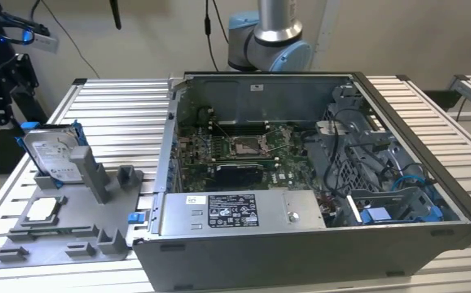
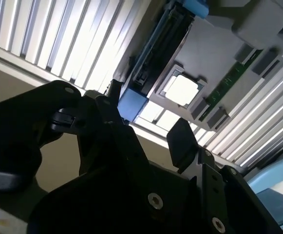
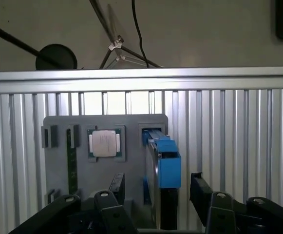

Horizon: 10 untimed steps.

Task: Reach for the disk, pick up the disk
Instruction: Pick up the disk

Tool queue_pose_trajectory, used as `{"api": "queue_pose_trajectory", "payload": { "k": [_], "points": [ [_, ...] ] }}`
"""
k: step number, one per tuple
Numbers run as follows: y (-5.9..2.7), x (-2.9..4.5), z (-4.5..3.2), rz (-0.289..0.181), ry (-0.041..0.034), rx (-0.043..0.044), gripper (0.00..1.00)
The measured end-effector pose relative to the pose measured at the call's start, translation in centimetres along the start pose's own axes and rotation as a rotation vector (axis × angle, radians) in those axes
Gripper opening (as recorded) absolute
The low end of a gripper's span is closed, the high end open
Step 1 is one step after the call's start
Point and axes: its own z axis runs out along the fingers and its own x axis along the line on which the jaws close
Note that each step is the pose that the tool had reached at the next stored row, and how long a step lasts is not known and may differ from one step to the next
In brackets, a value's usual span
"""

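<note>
Slatted table carries grey fixture: chip beside upright disk; end effector spread apart nearby.

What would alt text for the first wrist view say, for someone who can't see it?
A silver-grey hard drive in a blue plastic bracket stands on edge in a grey plastic holder plate, between the open black fingers of the end effector. A small square silver chip sits in the plate beside it, on a ribbed aluminium table.
</note>
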Motion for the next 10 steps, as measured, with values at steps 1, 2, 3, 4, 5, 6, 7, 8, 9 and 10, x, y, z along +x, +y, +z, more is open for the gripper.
{"api": "queue_pose_trajectory", "payload": {
  "k": [1,2,3,4,5,6,7,8,9,10],
  "points": [
    [0.0,-0.08,0.17,0.0,-0.0019,-0.0001,1.0],
    [-0.01,-0.14,0.36,0.0,-0.003,0.0001,1.0],
    [-0.01,-0.19,0.54,0.0,-0.0035,0.0001,1.0],
    [-0.02,-0.23,0.73,-0.001,-0.0037,0.0001,1.0],
    [-0.02,-0.25,0.9,-0.001,-0.0039,0.0,1.0],
    [-0.03,-0.26,1.08,-0.002,-0.004,-0.0001,1.0],
    [-0.03,-0.26,1.26,-0.003,-0.0041,-0.0001,1.0],
    [-0.03,-0.27,1.44,-0.004,-0.0041,-0.0002,1.0],
    [-0.04,-0.27,1.63,-0.005,-0.0042,-0.0001,1.0],
    [-0.04,-0.26,1.81,-0.006,-0.0042,-0.0001,1.0]
  ]
}}
